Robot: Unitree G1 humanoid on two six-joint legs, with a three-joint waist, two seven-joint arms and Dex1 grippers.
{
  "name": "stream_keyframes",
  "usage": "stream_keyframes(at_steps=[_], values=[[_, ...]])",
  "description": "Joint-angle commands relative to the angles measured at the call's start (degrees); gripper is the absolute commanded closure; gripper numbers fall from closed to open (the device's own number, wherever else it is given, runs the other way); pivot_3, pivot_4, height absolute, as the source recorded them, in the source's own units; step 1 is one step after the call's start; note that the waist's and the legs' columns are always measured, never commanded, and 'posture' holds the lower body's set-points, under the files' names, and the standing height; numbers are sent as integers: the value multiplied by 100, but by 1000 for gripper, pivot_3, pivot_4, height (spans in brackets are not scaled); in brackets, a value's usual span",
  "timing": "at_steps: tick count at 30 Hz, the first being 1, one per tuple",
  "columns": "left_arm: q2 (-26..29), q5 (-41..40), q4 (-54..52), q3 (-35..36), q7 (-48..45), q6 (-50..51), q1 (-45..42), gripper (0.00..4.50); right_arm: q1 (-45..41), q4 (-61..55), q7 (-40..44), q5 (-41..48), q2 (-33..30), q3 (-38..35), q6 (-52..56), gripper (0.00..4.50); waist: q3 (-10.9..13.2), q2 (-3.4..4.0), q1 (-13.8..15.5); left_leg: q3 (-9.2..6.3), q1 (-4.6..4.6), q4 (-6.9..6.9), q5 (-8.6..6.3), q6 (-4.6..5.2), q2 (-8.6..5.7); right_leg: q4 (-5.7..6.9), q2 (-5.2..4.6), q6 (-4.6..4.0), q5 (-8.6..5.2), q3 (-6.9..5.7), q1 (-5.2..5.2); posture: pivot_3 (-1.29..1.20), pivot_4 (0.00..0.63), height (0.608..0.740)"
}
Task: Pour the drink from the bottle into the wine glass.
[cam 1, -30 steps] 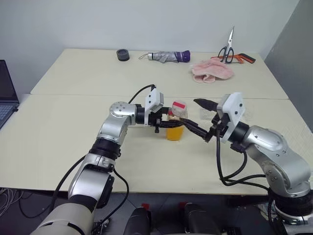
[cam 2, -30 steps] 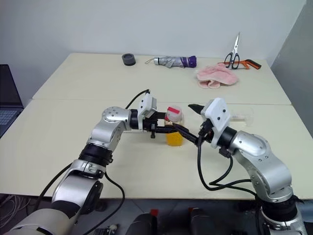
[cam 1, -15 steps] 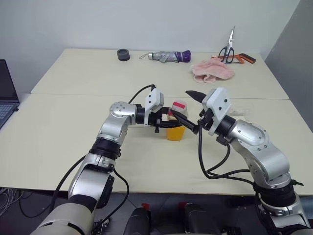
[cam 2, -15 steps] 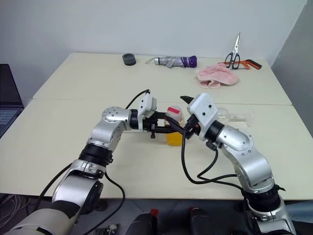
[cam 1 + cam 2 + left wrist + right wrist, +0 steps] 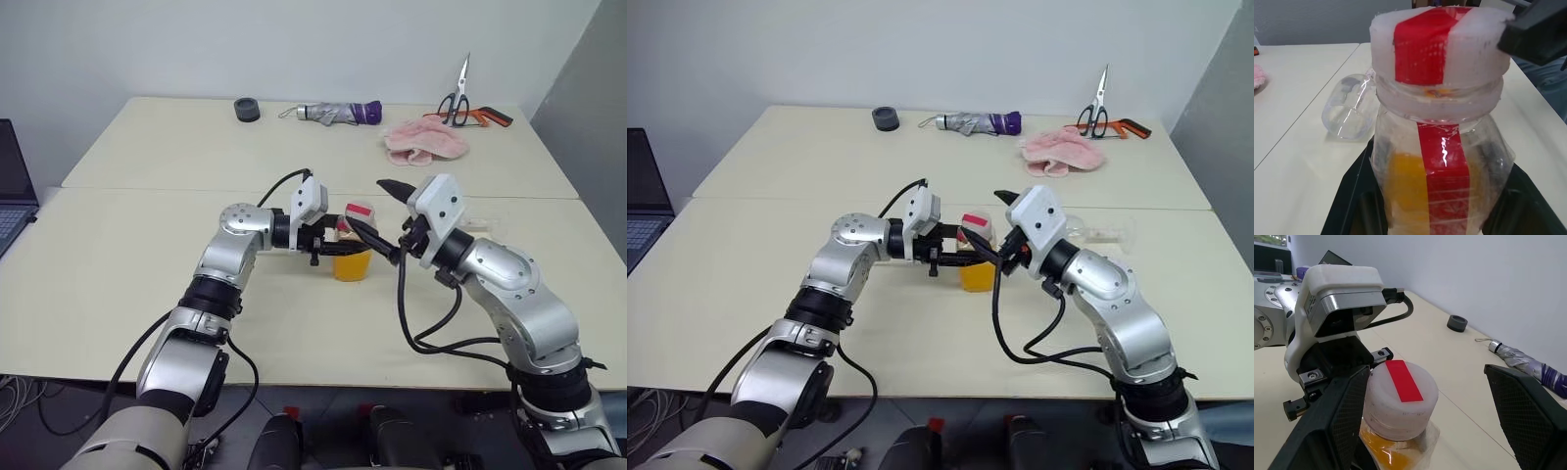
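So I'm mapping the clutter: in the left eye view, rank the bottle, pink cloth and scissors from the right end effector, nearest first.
1. Bottle, right at the right end effector.
2. Pink cloth, farther back on the table.
3. Scissors, at the far edge.

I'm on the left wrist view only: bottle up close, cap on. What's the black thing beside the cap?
Observer: A finger of the right gripper, which is open, one finger on each side of the cap.
Operator: Is it touching the cap?
Observer: One finger is right beside it, contact unclear; the other stands well clear.
Operator: Is the bottle lifted?
Observer: The bottle is held up off the table, with the left gripper shut on it.
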Motion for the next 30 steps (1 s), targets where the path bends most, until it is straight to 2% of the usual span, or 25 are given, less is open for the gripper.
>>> stream_keyframes(at_steps=[1, 30], values=[[14, -69, -130, 78, -48, -86, -125, 2713, 36, -137, 36, 33, -71, -235, -100, 524, 0, 0, 0, 0, 0, 0, 0, 0, 0, 0, 0, 0, 0, 0, 0, 0, 150, 740], [17, -71, -132, 92, -39, -81, -127, 2713, 154, -304, 140, 212, -158, -332, 27, 524, 0, 0, -1, 0, 0, 0, 0, 0, 0, 0, 0, 0, 0, 0, 0, 0, 150, 740]])
